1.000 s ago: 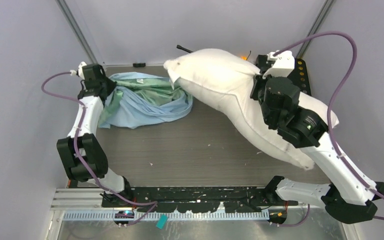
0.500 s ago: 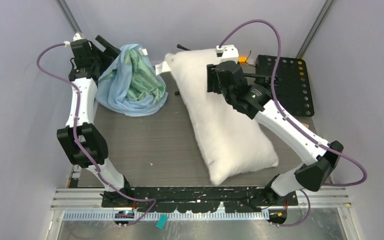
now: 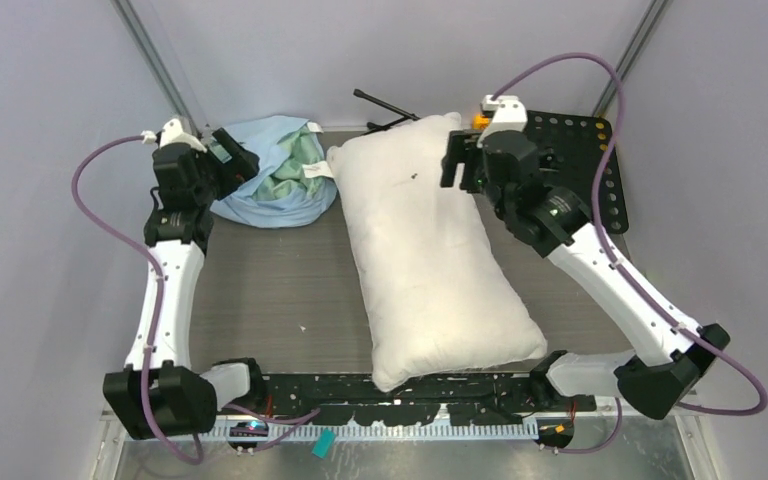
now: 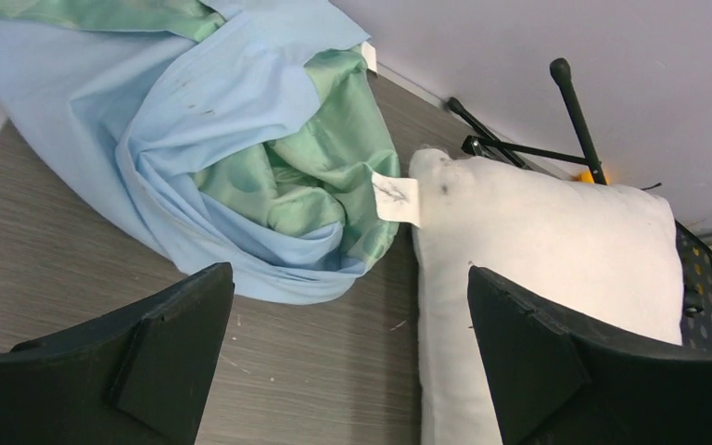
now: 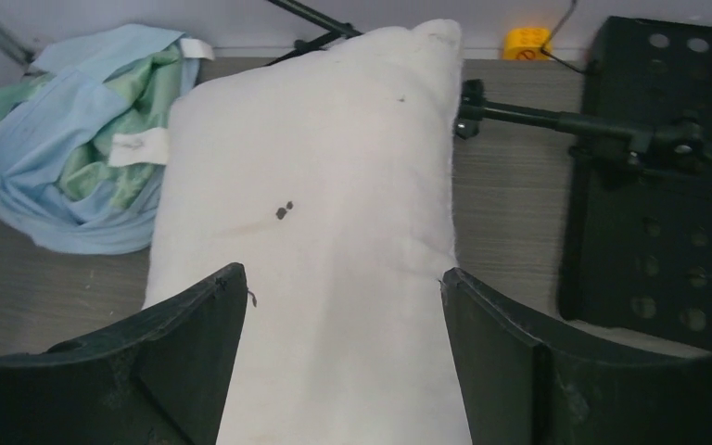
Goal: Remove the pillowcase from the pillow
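Note:
The white pillow lies bare and flat down the middle of the table, a few dark specks on it. The pillowcase is a crumpled blue and green heap at the back left, its white tag touching the pillow's corner. My left gripper hovers open beside the heap, nothing between its fingers. In the left wrist view it frames bare table with the pillowcase beyond. My right gripper hangs open over the pillow's far end; in its wrist view it spans the pillow, apart from it.
A black perforated plate lies at the back right, with a black rod stand across its edge. A small yellow block sits against the back wall. Thin black rods stick out behind the pillow. Grey walls close in on three sides.
Both grippers have opened and let go. The pillow, held up at the back right before, has dropped flat in the middle. The pillowcase has bunched into the back left corner.

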